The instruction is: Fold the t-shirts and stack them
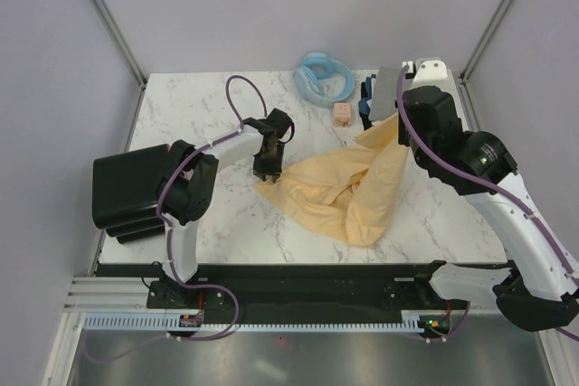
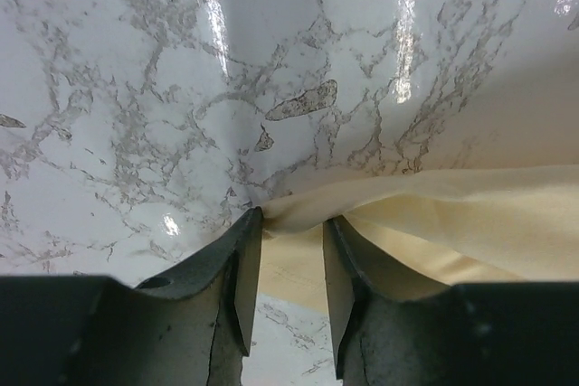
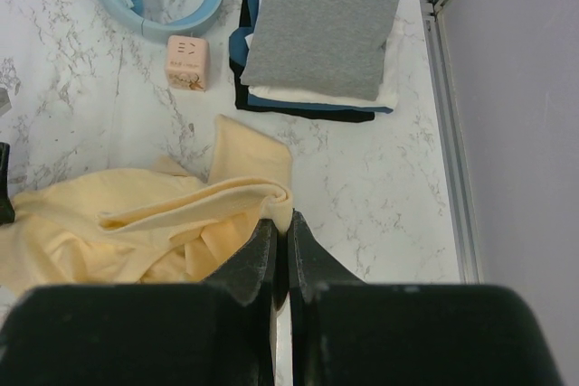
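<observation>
A large pale yellow t-shirt (image 1: 348, 189) lies crumpled in the middle of the marble table (image 1: 181, 106). My right gripper (image 3: 282, 221) is shut on a bunched fold of that shirt (image 3: 136, 214) and holds this end lifted off the table near the back right (image 1: 395, 122). My left gripper (image 1: 269, 172) stands at the shirt's left corner. Its jaws are apart, and the cloth edge (image 2: 470, 214) lies loose across the gap between the fingertips (image 2: 294, 232). A stack of folded t-shirts (image 3: 317, 33), grey on top of white, blue and dark ones, sits at the back right corner.
A light blue ring-shaped thing (image 1: 324, 77) and a small pink cube (image 1: 342, 114) lie at the back, left of the stack. A black box (image 1: 127, 192) sits at the table's left edge. A metal frame rail (image 3: 448, 133) runs along the right edge.
</observation>
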You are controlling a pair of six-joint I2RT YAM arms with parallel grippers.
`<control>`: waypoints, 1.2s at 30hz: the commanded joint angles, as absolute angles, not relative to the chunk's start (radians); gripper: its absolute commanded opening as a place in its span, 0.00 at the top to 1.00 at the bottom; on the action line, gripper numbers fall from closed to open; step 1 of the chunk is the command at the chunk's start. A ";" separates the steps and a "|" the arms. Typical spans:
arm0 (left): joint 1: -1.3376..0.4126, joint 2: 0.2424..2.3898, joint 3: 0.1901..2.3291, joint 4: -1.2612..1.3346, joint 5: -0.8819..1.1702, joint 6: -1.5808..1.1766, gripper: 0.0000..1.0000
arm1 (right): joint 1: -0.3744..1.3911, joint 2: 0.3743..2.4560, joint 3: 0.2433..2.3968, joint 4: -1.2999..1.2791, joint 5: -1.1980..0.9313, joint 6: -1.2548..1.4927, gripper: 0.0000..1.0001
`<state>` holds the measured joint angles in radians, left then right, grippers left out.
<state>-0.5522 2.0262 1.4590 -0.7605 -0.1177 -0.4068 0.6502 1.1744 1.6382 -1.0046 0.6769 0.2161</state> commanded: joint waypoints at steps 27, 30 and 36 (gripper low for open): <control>-0.439 1.963 1.414 -0.746 -0.048 -0.279 0.59 | 0.629 1.192 1.640 -0.942 0.678 0.219 1.00; -0.440 1.973 1.404 -0.742 -0.005 -0.284 0.75 | 0.621 1.186 1.638 -0.940 0.683 0.212 1.00; -0.439 1.953 1.361 -0.732 0.068 -0.296 0.98 | 0.607 1.169 1.623 -0.936 0.675 0.210 1.00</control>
